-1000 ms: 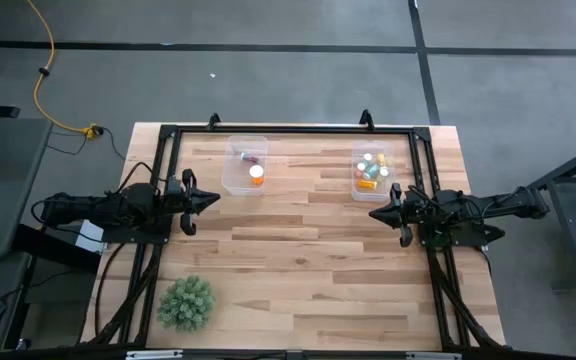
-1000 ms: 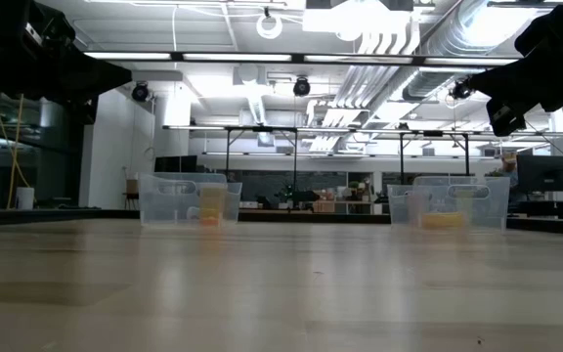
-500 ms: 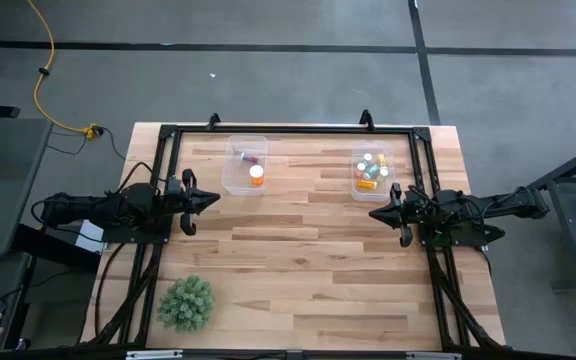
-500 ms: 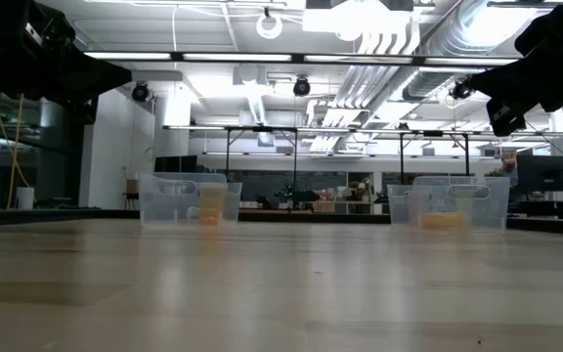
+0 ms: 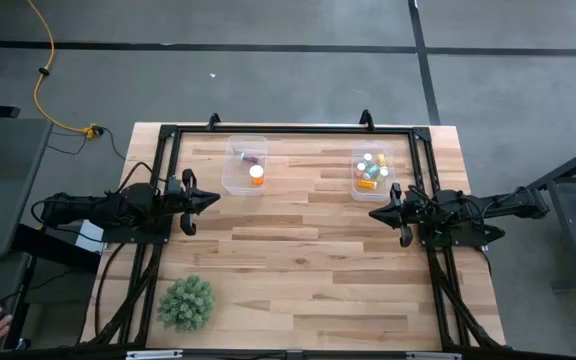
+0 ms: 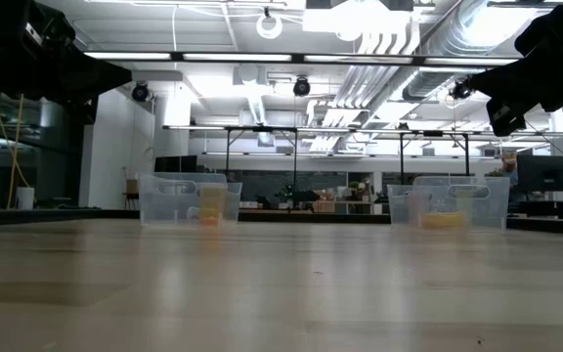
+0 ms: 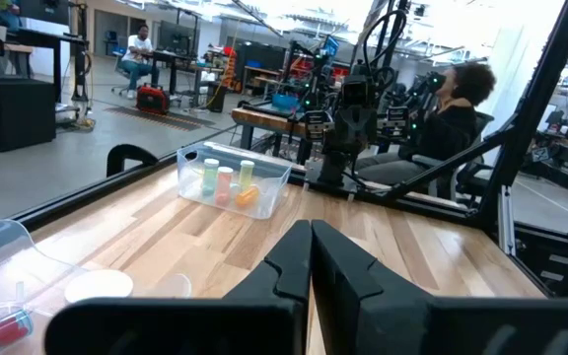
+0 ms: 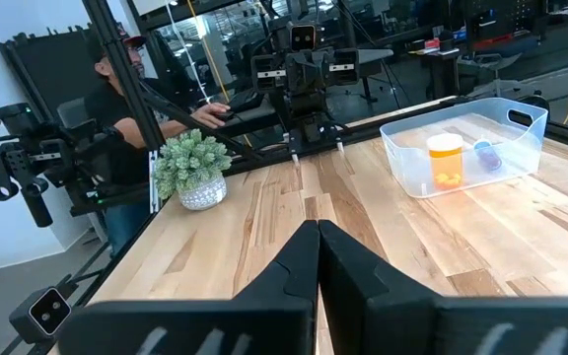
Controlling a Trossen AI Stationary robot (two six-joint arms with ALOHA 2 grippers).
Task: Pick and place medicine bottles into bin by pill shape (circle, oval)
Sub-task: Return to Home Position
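1. Bottles (image 5: 371, 170): every one in view sits inside one of two clear bins in the upper part of the high view. None lies loose on the worktop (image 5: 298, 270).
2. Left bin (image 5: 230, 186), upper centre-left: one orange bottle (image 5: 256, 175) upright, with at least one smaller bottle lying flat near it.
3. Right bin (image 5: 356, 192), upper centre-right: a cluster of several, some upright and at least one on its side. Exact count not readable.
4. Left claw (image 5: 214, 201): middle left, just below the left bin, clenched on nothing, tip toward centre.
5. Right claw (image 5: 373, 213): middle right, just below the right bin, likewise clenched and empty. The low view shows both arms raised off the worktop.
6. Judgement: sorting looks finished and both arms look parked.
7. Handling, judged: small plastic bottles, so light and stiff, with smooth round walls that may slip or roll. Grip across the body just under the cap. A lying bottle wants the fingers set across its length.
8. Plant (image 5: 186, 302): lower left, well apart from both bins.
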